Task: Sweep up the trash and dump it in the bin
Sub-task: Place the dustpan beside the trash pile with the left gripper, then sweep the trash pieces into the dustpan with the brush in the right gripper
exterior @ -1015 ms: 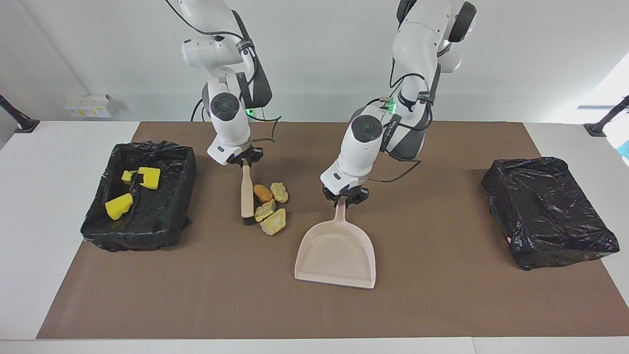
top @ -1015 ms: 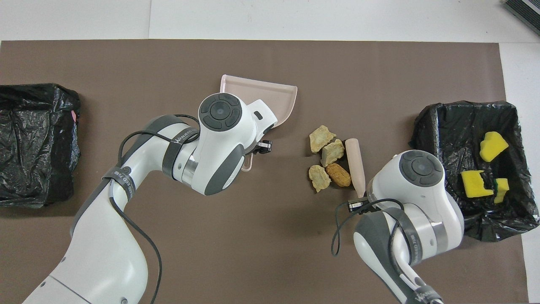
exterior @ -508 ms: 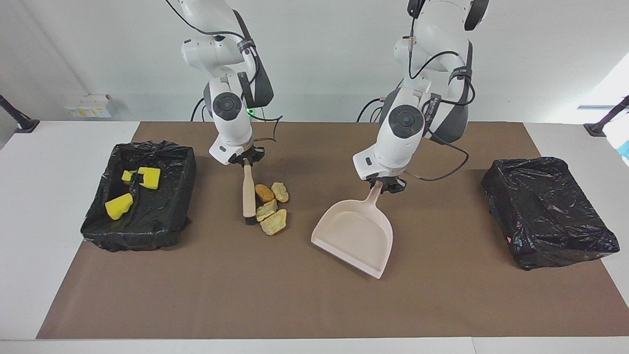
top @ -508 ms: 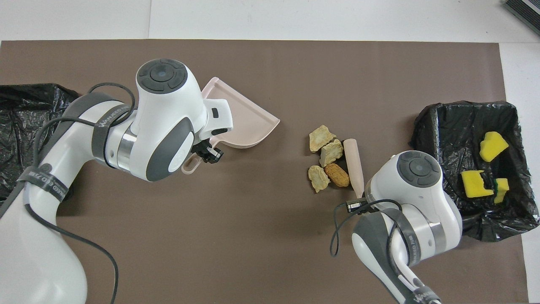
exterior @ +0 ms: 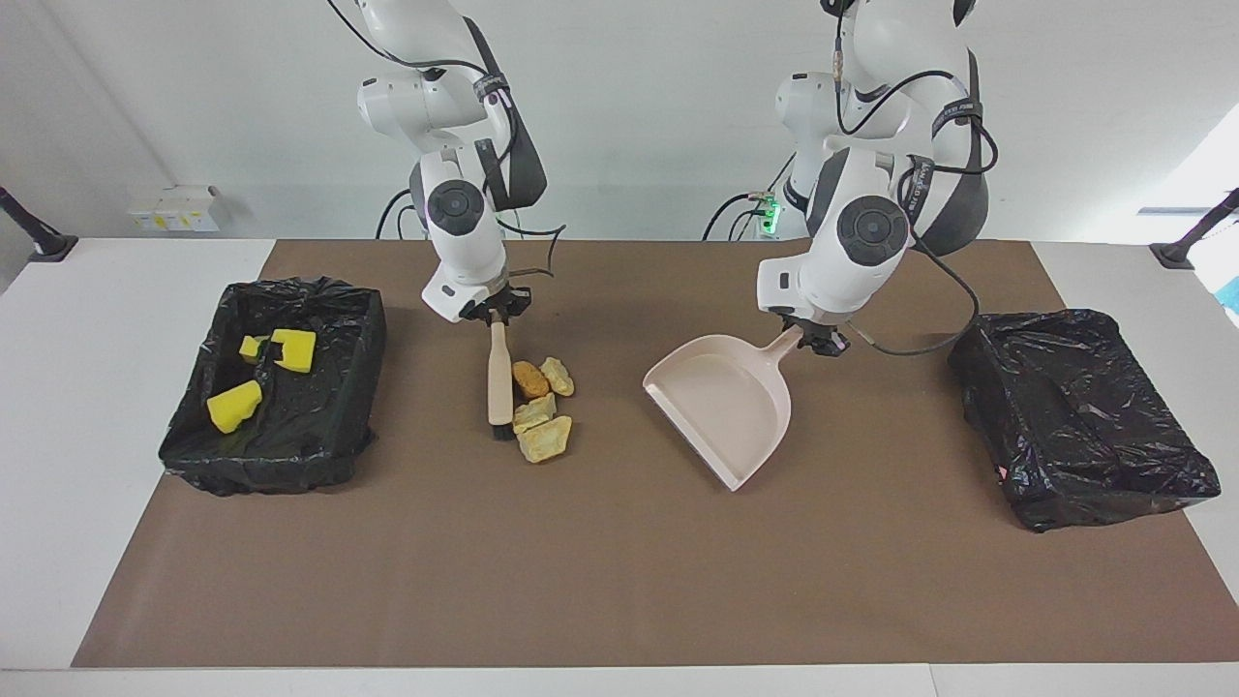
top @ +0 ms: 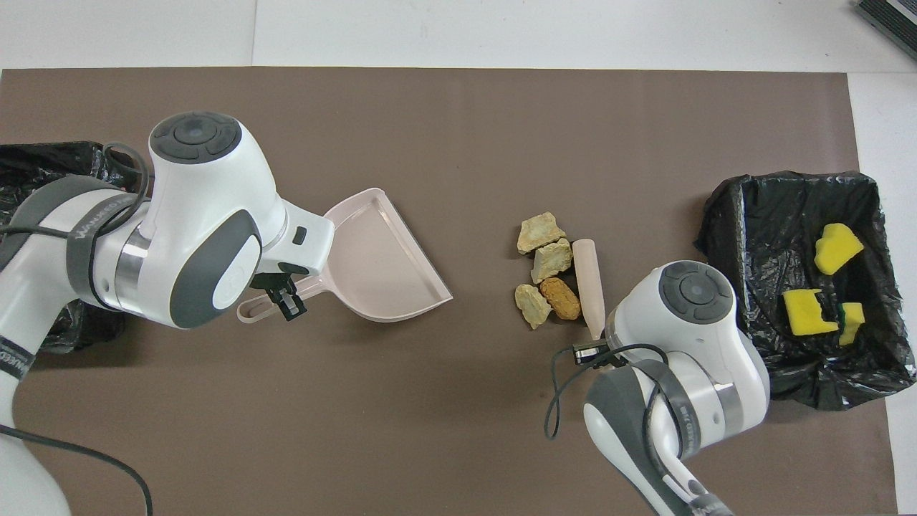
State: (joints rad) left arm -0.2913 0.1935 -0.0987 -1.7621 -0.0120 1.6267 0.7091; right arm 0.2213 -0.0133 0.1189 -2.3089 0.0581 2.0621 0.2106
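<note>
Brown matting covers the middle of the white surface, and on it four tan to orange-brown bread-like lumps lie in a tight cluster, none of them in a bin. Touching the cluster on the side toward the right arm's end is a small brush, its pale handle pointing toward the robots and its dark bristles down on the matting at the end farther from them. The right gripper has its fingers clamped on the top of that handle.

Black-lined bin at the right arm's end holds three bright-yellow sponge-like chunks (one of them shows a green face in the overhead view). A second black-lined bin sits at the left arm's end, partly hidden in the overhead view by the left arm.

Between the lumps and that second bin, the left gripper has its fingers closed on the handle of a pale pink dustpan. The pan is tilted, its open mouth facing the lumps but well apart from them, with bare matting between. Whether its lower edge touches the matting I cannot tell. The pan is empty
</note>
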